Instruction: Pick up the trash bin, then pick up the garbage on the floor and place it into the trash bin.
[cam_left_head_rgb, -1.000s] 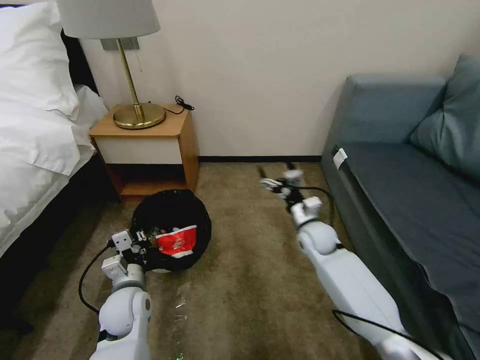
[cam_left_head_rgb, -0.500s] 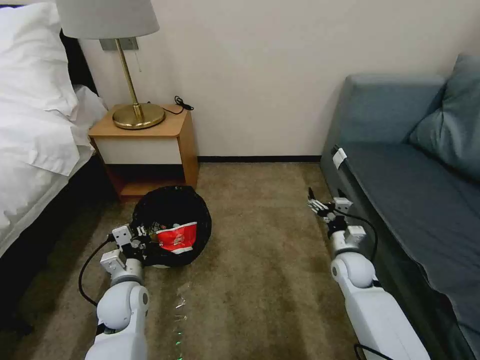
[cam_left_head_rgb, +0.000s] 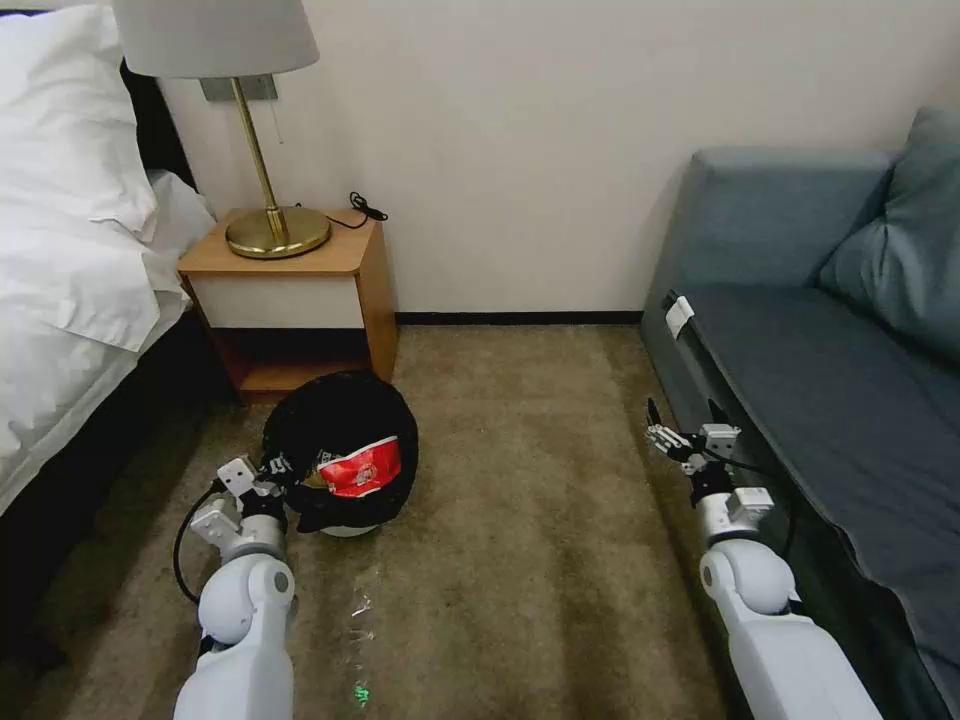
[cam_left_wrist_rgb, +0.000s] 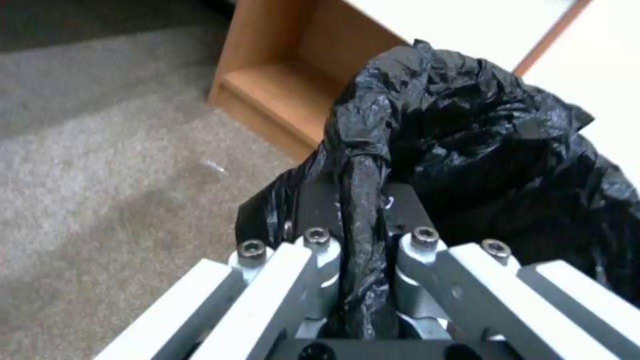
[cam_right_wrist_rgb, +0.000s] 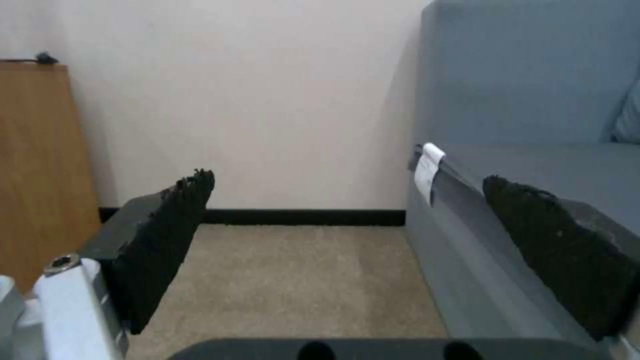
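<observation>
Left end effector clamps the trash bin at its bag-lined rim, lower left of the frame, while my right end effector, spread wide and empty, has drawn back beside the sofa, so collecting looks finished.

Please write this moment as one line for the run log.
left end effector: shut on bin bag rim | bin: holds red-and-white packet | right end effector: open, empty, beside sofa
</observation>
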